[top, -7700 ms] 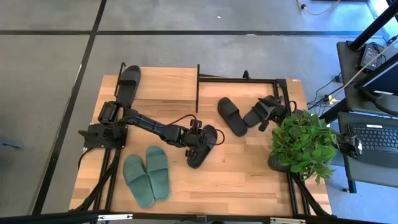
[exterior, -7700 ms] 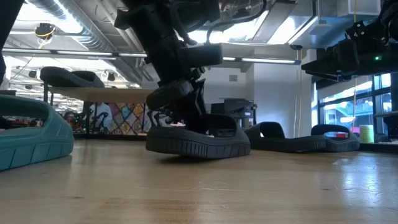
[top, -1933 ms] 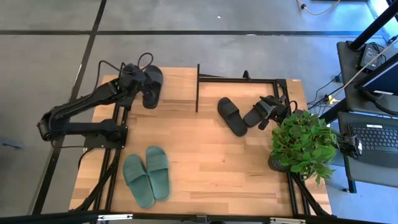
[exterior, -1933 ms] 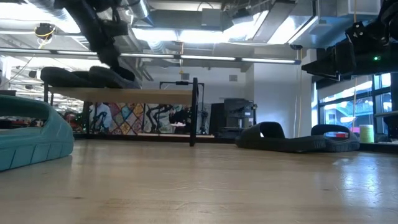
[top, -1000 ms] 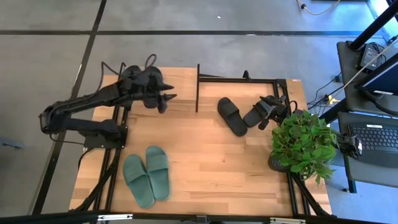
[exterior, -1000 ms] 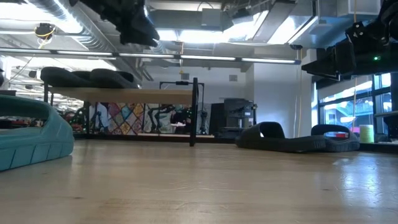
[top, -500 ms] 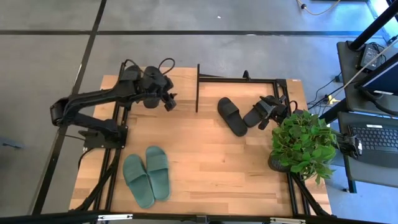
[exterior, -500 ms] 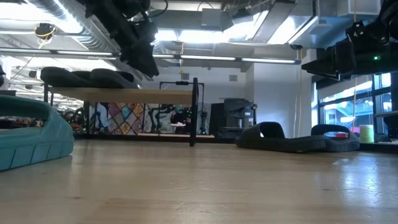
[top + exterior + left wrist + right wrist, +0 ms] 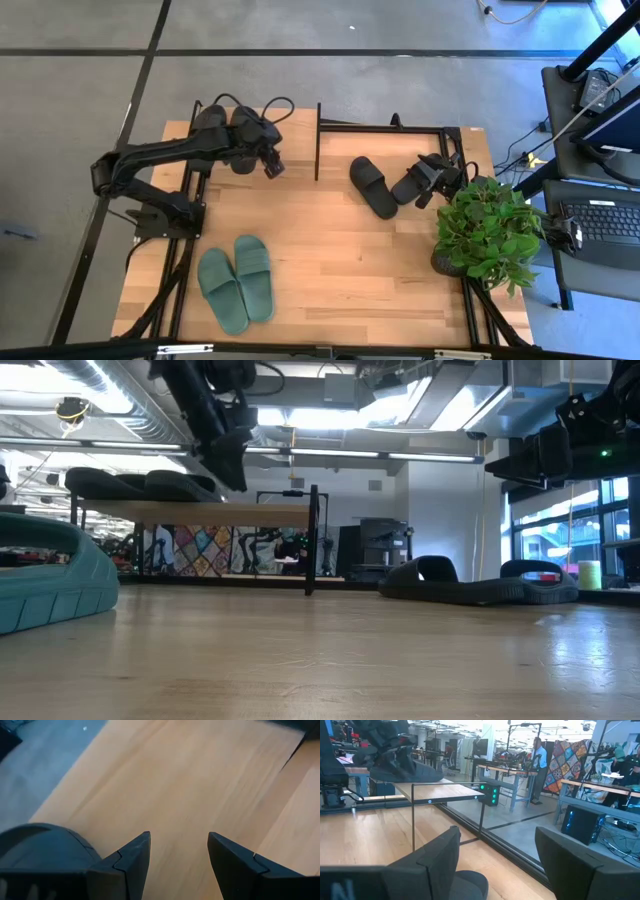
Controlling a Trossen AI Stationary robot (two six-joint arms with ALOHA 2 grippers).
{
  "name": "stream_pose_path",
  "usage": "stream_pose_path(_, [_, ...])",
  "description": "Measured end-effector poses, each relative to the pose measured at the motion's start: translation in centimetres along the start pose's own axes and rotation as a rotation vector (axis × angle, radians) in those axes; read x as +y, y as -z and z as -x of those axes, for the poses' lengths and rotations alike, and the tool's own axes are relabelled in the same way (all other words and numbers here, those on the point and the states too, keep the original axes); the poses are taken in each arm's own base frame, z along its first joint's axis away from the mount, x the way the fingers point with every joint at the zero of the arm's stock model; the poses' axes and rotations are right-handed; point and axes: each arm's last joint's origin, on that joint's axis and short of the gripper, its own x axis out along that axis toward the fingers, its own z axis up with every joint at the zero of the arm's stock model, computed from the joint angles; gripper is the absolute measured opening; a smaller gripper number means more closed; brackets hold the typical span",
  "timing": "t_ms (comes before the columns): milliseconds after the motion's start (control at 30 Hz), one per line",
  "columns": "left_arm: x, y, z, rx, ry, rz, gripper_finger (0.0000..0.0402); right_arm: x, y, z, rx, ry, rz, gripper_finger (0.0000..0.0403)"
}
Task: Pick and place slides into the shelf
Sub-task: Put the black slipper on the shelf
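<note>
Resting side by side on shelf (image 9: 290, 130) top board, far left: two black slides (image 9: 228, 135). Hovering just right of them, fingers parted, empty: left gripper (image 9: 271, 165). Parked far right beside plant (image 9: 487, 228), parted, empty: right gripper (image 9: 428, 192).

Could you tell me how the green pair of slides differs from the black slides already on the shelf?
The green slides are sage green; the black slides on the shelf are matte black. The green slides lie on the table near its front-left corner, while the black slides rest up on the shelf board, beside the open left gripper. Both pairs lie side by side, straps up.
</note>
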Motion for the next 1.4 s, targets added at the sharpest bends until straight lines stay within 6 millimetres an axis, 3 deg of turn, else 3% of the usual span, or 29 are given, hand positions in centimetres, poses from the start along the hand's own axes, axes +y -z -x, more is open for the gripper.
stream_pose_path(167, [0.0,0.3,-0.7,0.052,-0.011,-0.013,0.0189,0.0,0.0,0.0,0.000,0.000,-0.001,0.0257])
stream_pose_path(1400, [0.7,1.9,-0.4,0.192,-0.197,0.000,0.0189,0.0,0.0,0.0,0.001,0.000,0.001,0.0257])
